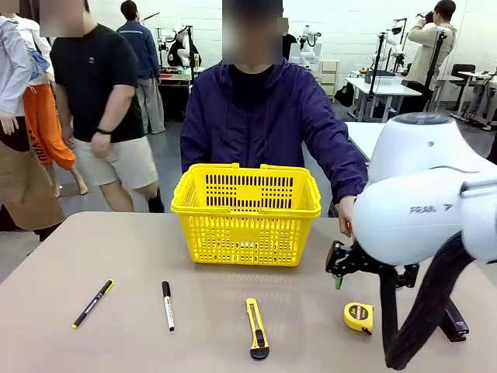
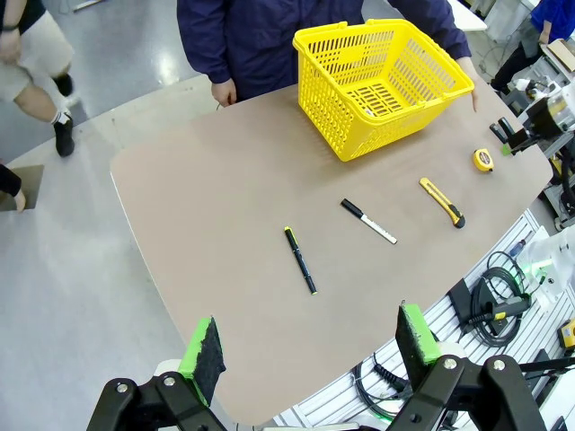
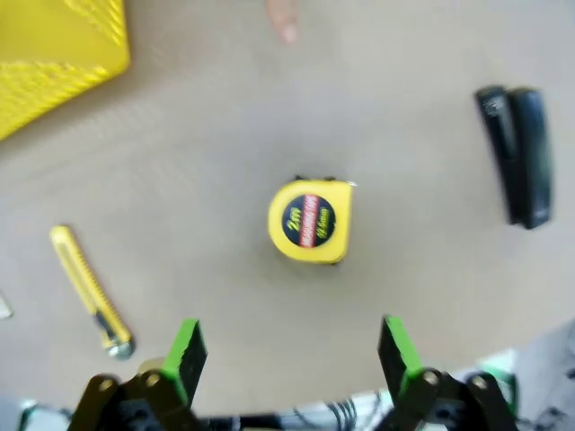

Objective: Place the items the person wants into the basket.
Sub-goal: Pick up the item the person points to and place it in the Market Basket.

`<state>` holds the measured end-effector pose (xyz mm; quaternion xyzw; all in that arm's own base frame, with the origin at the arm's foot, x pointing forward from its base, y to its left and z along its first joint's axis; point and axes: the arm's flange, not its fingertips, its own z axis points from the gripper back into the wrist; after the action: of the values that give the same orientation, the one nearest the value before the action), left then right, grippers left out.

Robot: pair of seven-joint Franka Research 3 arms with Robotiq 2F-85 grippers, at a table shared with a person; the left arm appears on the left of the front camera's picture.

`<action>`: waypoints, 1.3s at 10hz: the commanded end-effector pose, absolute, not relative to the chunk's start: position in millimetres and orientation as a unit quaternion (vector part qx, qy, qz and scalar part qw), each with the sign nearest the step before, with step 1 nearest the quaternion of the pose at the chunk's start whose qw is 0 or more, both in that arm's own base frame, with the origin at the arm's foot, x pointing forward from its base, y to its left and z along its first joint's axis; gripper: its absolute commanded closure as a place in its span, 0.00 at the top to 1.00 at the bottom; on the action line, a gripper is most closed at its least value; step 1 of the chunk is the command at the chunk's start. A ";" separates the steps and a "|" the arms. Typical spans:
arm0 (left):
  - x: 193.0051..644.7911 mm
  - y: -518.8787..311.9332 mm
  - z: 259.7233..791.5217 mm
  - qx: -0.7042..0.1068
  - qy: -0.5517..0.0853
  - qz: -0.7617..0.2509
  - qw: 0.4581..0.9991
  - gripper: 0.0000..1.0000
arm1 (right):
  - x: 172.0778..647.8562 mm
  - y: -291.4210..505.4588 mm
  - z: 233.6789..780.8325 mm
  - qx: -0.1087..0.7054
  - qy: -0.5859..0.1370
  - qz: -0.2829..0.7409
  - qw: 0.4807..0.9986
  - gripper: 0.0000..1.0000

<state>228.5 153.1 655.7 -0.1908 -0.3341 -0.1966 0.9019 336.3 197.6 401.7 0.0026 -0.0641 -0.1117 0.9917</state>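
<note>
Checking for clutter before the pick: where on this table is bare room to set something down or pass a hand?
Free: the left of the table, between pen, basket and far edge; also the strip between basket and the marker and utility knife. Crowded: the right, where tape measure, stapler, the robot's right hand and the person's hand gather.

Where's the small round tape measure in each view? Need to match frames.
Front view: small round yellow-and-black tape measure lower right on the table, right of the yellow-and-black utility knife.
Left wrist view: tape measure near right edge, up-right of the knife.
Right wrist view: tape measure centre, just past the open right tool.
Shared landmark: the utility knife.
</note>
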 end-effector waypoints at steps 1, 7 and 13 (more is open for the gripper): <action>228.8 152.9 655.9 -0.192 -0.336 -0.200 0.900 1.00 | 328.7 182.2 345.6 -0.007 -0.076 -0.118 0.990 1.00; 228.8 152.9 655.9 -0.192 -0.336 -0.200 0.900 1.00 | 331.4 162.8 308.4 -0.010 -0.038 -0.146 0.988 1.00; 228.8 152.9 655.9 -0.192 -0.336 -0.200 0.900 1.00 | 370.4 181.0 325.6 -0.009 -0.024 -0.130 0.991 1.00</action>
<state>228.6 153.1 655.6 -0.1908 -0.3340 -0.1966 0.9019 370.6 180.6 326.4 -0.0078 -0.0238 -0.1313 0.9910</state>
